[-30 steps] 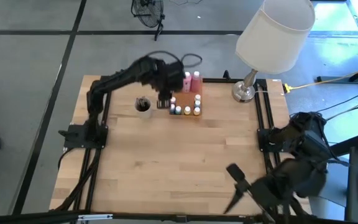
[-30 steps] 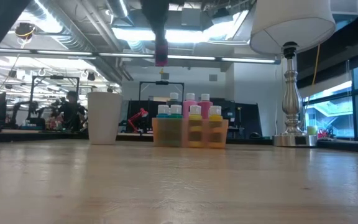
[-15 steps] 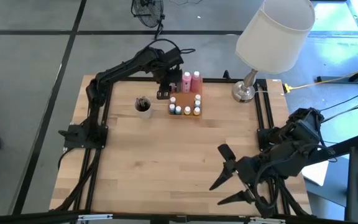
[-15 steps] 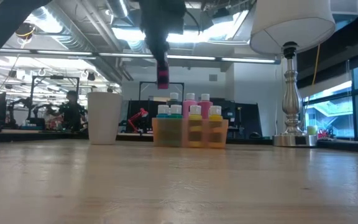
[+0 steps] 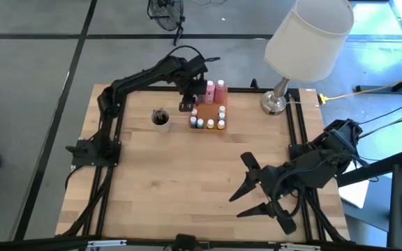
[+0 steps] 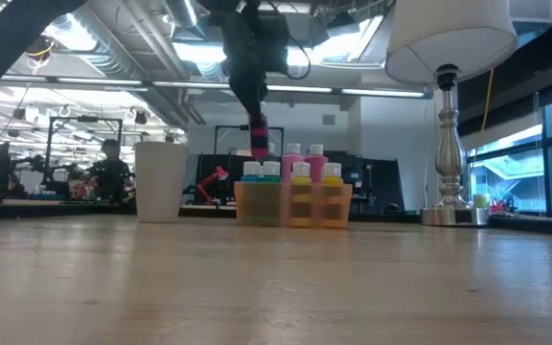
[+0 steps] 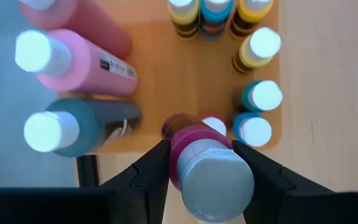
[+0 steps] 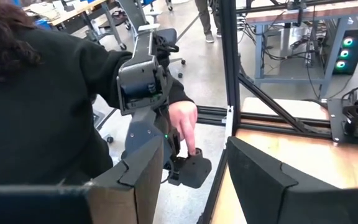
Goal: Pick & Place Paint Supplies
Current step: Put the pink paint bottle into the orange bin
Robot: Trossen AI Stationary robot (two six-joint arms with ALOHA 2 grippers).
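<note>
My left gripper is shut on a tiny pink paint pot with a pale cap. It hovers over the far left corner of the translucent orange tray. Several small white-capped pots in blue, teal and yellow stand in the tray. Three taller squeeze bottles, pink and dark, stand at its far side. The held pot hangs above the tray in the low view. My right gripper is open over the table's near right part, touching nothing. My left gripper pinches the pink pot at its cap end between its two fingers, one on either side. The fingers come from above, pointing down. The pot is lifted clear and hangs below them, slightly tilted, its bottom just above the tray's pots.
A small round white cup with dark brushes stands left of the tray. A lamp with a large white shade stands at the far right. The wooden table is bare in the middle. A person in dark clothes shows beyond the table.
My left gripper has carried the pink pot toward the far edge and then down toward the tray's far left corner; the pot now hangs tilted, close above the tray. My right arm has swung from the near right edge toward the table's middle, with its fingers open.
</note>
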